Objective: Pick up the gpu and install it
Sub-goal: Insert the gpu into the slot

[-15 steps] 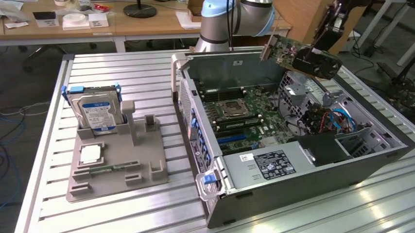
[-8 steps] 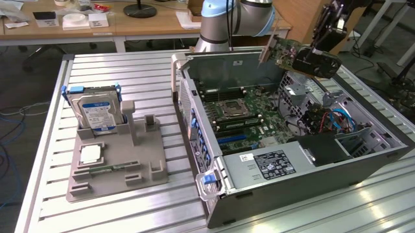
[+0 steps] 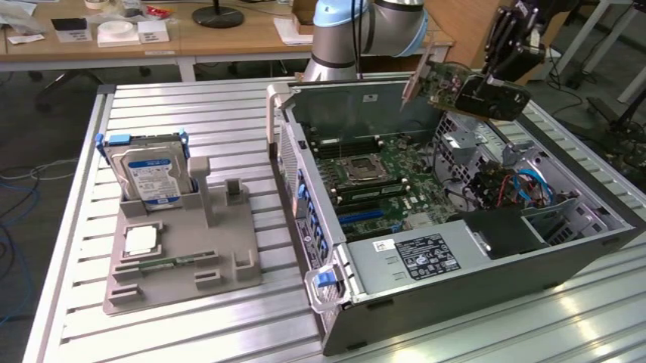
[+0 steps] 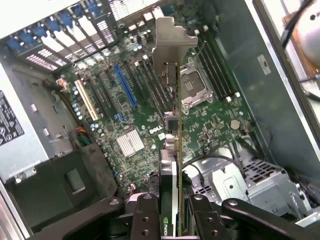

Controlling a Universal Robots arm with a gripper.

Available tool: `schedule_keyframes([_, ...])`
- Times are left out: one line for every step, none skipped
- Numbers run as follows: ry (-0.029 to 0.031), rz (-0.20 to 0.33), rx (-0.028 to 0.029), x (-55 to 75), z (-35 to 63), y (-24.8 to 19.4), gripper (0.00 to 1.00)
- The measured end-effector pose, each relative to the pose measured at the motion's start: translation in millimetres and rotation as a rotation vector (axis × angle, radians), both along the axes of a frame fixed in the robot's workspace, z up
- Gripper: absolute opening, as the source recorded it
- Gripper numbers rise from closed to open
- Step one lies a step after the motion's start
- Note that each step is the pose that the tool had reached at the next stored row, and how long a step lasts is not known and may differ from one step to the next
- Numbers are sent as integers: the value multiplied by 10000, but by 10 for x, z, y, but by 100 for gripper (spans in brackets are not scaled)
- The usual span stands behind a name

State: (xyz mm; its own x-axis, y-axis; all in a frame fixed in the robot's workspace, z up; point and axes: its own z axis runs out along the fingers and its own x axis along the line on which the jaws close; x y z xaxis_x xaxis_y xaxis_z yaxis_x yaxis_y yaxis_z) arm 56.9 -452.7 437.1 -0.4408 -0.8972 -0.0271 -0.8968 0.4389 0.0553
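Black pincer (image 4: 177, 207): clamped on the gpu (image 4: 178, 135) at one end, a finger (image 4: 149, 215) against each face. Gpu: held edge-on in the air over the green motherboard (image 4: 215, 120) inside the open computer case (image 3: 474, 299), silvery bracket (image 4: 172, 40) at the far end, seated in no slot. Grey holder (image 3: 181, 291), toward the table's (image 3: 162, 106) edge on the exterior view's left: hard drive (image 3: 151, 178) upright, slim green memory stick (image 3: 166, 263) flat.

The slatted metal counter (image 3: 192, 102) bears an open computer case (image 3: 474, 291) and (toward the exterior view's left) a grey holder (image 3: 177, 283).
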Motion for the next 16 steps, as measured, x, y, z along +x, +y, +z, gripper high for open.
schedule_keyframes([0, 134, 1, 0, -1, 0, 27])
schedule_keyframes([0, 269, 1, 1, -2, 0, 27])
schedule_keyframes([0, 403, 1, 1, -3, 0, 27])
schedule_keyframes([0, 537, 0, 1, -4, 0, 27])
schedule_keyframes([0, 669, 0, 2, -5, 0, 27])
schedule_keyframes([0, 814, 1, 2, -6, 0, 27])
schedule_keyframes([0, 946, 0, 3, -7, 0, 27])
schedule_keyframes([0, 1079, 0, 3, -8, 0, 27])
schedule_keyframes([0, 1207, 0, 4, -9, 0, 27])
schedule_keyframes([0, 1338, 1, 4, -10, 0, 27])
schedule_keyframes([0, 1468, 0, 5, -11, 0, 27])
schedule_keyframes([0, 1611, 0, 5, -11, 0, 27])
schedule_keyframes([0, 1741, 1, 6, -13, 0, 27])
schedule_keyframes([0, 1870, 1, 7, -14, 0, 27])
schedule_keyframes([1, 1998, 0, 7, -14, 0, 27])
schedule_keyframes([0, 2125, 1, 8, -16, 0, 27])
